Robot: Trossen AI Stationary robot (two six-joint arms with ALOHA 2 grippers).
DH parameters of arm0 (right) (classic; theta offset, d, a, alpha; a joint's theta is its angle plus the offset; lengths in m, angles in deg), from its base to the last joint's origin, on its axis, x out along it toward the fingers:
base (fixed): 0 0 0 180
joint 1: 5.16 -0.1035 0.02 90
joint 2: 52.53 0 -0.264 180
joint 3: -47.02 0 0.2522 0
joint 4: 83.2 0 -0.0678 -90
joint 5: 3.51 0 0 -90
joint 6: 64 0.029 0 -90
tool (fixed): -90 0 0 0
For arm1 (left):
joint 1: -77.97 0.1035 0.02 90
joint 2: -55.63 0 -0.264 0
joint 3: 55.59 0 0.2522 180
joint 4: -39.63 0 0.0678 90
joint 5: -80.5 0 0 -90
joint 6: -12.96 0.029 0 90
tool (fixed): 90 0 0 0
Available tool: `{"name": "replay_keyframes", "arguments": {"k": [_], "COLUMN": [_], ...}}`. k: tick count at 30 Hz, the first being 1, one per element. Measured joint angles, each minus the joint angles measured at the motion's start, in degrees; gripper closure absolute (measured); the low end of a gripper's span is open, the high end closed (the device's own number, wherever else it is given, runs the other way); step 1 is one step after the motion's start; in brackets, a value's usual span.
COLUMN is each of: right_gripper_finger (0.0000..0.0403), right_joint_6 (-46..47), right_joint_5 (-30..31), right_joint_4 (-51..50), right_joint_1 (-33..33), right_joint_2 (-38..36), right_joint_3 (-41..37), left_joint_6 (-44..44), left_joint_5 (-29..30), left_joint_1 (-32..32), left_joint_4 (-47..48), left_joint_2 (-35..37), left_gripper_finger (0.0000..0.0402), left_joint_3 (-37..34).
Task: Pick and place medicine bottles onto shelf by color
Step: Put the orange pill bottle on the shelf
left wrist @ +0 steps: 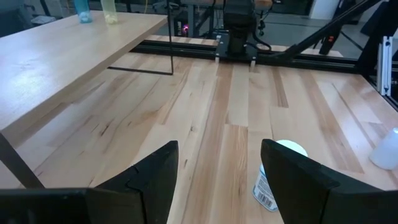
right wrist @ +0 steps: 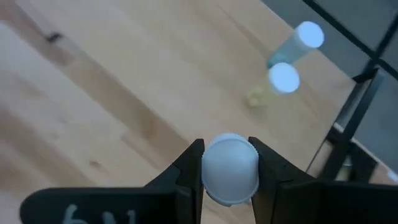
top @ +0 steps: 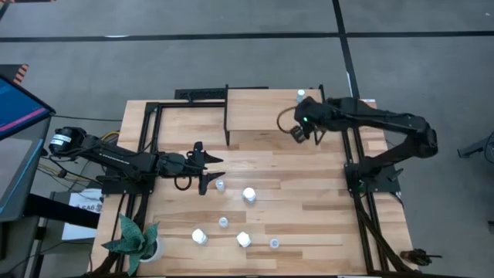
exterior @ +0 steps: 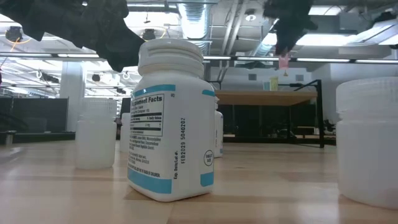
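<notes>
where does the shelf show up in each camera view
high view: shelf at the table's far edge, right gripper above it
low view: shelf in the background, right of centre
left wrist view: shelf is the raised board to one side
right wrist view: shelf fills the picture beneath the held bottle
shared landmark: the two bottles standing at the shelf's corner
</notes>
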Motion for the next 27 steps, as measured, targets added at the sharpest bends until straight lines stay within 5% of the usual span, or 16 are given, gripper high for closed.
{"name": "replay_keyframes", "arguments": {"k": [11,18,27], "right_gripper_finger": [0.0306,0.0305,0.0305], "right_joint_6": [-4.7,-4.2,-6.1], "right_joint_5": [-2.9,-3.0,-7.7], "right_joint_4": [0.7,1.7,18.8], "right_joint_1": [7.2,6.3,6.6], "right_joint_2": [4.8,-5.3,-13.8], "right_joint_3": [0.0,-8.2,-16.8], "left_joint_6": [-0.1,-0.3,-0.7], "left_joint_5": [0.0,0.0,0.0], "left_joint_1": [0.0,0.0,0.0], "left_joint_4": [0.0,0.1,0.1], "left_joint_2": [0.0,0.0,0.0], "left_gripper_finger": [0.0182,0.0182,0.0182], "left_joint_3": [0.0,0.0,0.0]}}
